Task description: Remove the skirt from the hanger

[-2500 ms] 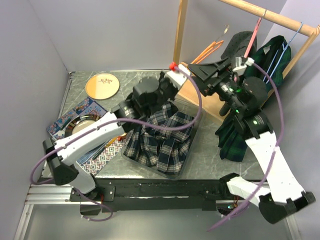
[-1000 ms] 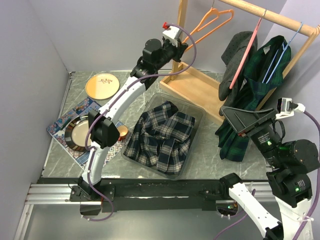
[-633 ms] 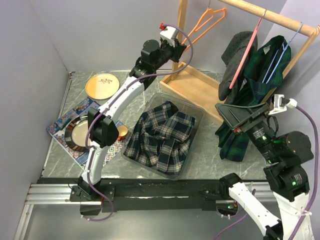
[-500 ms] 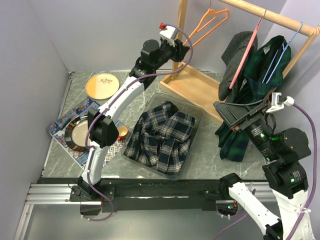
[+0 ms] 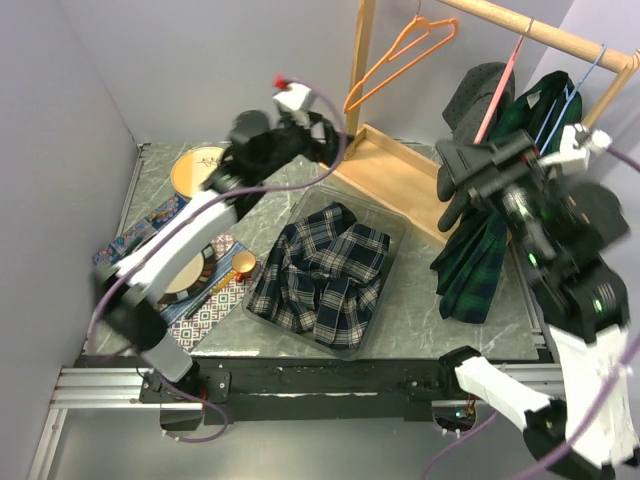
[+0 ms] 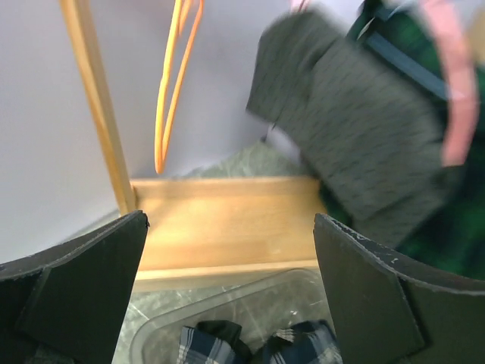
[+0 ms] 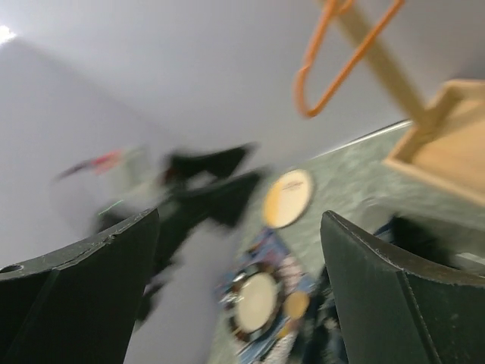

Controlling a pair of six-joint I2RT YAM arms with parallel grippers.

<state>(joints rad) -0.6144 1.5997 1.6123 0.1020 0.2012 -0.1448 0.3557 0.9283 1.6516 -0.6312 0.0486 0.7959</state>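
Top external: plaid skirt (image 5: pixel 320 275) bunched in the clear bin (image 5: pixel 396 226) mid-table, off the bare orange hanger (image 5: pixel 395 62) on the rack (image 5: pixel 395 175) at the far edge; task seemingly done. Left gripper (image 5: pixel 322 133) raised toward the far edge, jaws spread, empty. Right gripper (image 5: pixel 480 165) likewise parted and empty near the far-right corner, probably nearing the rack.

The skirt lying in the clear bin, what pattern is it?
The skirt is dark navy-and-white plaid; clearest in the top external view.
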